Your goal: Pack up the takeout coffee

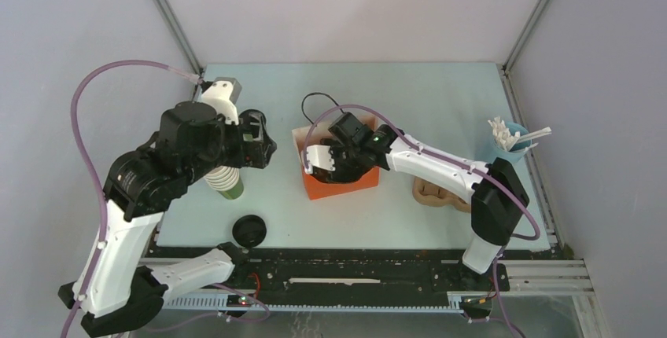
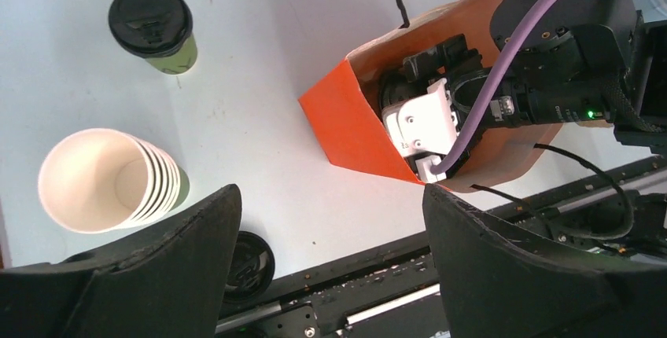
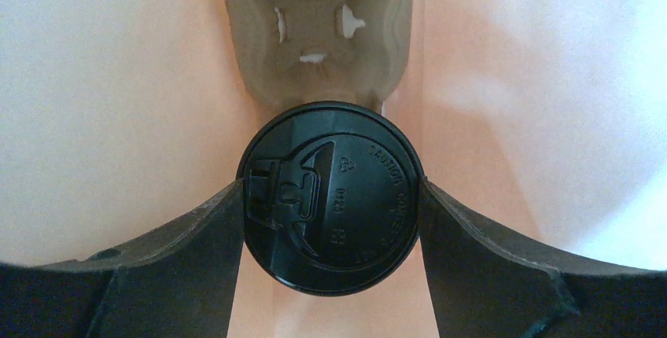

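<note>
In the right wrist view a takeout coffee's black lid (image 3: 330,196) sits between my right gripper's (image 3: 330,189) fingers, which touch it on both sides, inside the orange paper bag (image 1: 346,185). A brown pulp cup carrier (image 3: 318,31) lies on the bag's floor just beyond it. Another takeout coffee (image 2: 153,27), olive green with a black lid, stands upright on the table in the left wrist view. My left gripper (image 2: 330,220) hangs open above the table near the bag's left side, with nothing between its fingers. In the top view it (image 1: 263,145) sits left of the bag.
A nested stack of lidless cups (image 2: 102,181) stands by the left gripper, and a loose black lid (image 1: 249,230) lies at the table's near edge. A brown carrier (image 1: 440,192) lies right of the bag. A blue cup of stirrers (image 1: 507,137) stands far right.
</note>
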Tool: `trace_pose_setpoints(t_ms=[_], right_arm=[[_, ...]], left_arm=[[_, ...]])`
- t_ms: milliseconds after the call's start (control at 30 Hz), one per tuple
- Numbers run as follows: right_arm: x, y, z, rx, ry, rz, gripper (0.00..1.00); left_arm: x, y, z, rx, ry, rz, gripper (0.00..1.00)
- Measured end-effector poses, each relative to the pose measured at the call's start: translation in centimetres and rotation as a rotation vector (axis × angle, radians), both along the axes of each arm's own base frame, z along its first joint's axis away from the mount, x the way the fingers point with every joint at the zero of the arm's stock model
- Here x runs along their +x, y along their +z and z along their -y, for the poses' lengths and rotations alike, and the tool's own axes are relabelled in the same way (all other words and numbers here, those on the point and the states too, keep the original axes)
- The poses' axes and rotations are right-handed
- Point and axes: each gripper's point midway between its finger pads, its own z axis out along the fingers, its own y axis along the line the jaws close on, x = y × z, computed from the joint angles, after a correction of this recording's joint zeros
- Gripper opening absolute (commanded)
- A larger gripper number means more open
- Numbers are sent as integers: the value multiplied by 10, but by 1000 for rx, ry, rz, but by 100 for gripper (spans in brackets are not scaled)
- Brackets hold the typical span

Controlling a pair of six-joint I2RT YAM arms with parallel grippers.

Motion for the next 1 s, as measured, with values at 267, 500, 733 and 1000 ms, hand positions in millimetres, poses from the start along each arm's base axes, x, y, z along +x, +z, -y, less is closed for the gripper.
trace_pose_setpoints(t_ms=[267, 500, 733, 1000], right_arm=[[6, -3, -12, 47, -10, -42, 72], [7, 1, -9, 37, -37, -48, 87], [7, 7, 6, -9, -111, -68, 100], [5, 17, 20, -42, -194, -96, 100]], left_arm=[[-2, -1, -12, 46, 18, 4, 90], [-1, -2, -13, 53, 21, 0, 89], [-1, -4, -8, 47, 4, -14, 89], [2, -3, -1, 25, -16, -10, 89]])
